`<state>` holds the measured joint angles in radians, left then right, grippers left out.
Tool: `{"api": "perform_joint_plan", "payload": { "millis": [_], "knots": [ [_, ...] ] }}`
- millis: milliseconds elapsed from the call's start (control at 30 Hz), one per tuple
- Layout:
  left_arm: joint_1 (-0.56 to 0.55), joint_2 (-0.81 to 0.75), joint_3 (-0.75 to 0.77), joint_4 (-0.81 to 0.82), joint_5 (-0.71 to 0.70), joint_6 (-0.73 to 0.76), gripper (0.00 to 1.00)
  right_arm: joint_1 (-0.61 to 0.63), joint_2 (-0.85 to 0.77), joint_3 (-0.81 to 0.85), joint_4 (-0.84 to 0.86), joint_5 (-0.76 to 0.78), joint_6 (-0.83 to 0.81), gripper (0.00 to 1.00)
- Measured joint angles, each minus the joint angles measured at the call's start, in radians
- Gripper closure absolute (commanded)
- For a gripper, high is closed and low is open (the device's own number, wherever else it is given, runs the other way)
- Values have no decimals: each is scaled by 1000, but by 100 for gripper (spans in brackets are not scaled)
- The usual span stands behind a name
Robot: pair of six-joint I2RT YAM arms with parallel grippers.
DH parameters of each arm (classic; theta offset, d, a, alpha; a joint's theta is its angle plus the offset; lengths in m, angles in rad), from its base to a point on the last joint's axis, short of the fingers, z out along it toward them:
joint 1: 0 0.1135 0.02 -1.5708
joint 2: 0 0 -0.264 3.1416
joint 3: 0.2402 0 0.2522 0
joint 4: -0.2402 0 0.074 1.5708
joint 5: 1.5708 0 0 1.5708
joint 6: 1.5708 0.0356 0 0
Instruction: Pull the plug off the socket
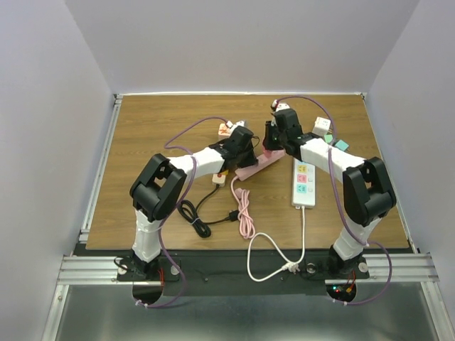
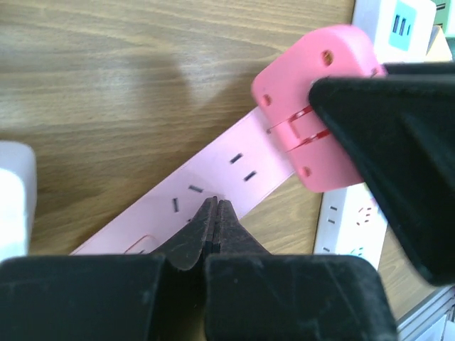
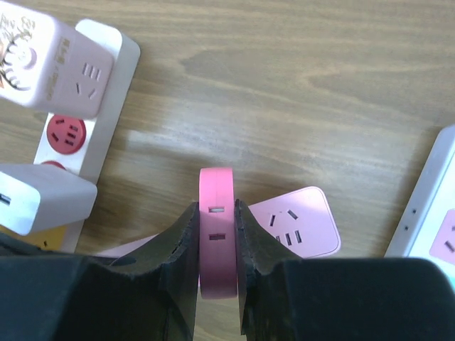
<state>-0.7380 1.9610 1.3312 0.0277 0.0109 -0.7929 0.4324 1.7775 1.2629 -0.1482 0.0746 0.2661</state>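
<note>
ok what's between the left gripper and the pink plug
Just the pink power strip, its slots empty there, running from left gripper to pink plug; left wrist view shows it.

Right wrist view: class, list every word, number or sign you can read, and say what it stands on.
None can be read for certain.
Lilac cube adapter: a line of small print along its top face, too blurred to read.
Pink plug in the right gripper: no lettering, only slots.
</note>
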Motion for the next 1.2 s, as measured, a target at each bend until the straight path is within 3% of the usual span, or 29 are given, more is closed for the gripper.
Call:
{"api": "perform_joint_plan", "payload": {
  "millis": [233,467,633,767,967,1200],
  "knots": [
    [-3,59,55,-14,3,3,100,0,-94,-153,44,-12,19,100],
    [-19,92,69,16,5,-2,100,0,-125,-172,45,8,30,99],
    [-45,82,25,80,5,-9,100,1,-167,-137,27,161,51,100],
    [-44,49,-4,62,0,-8,100,-2,-180,-39,21,417,55,100],
    [-31,-16,-14,-12,-13,24,100,-111,-19,183,-122,637,111,99],
    [-18,-175,-12,-34,19,66,100,-278,183,270,-274,691,150,93]
  ]
}}
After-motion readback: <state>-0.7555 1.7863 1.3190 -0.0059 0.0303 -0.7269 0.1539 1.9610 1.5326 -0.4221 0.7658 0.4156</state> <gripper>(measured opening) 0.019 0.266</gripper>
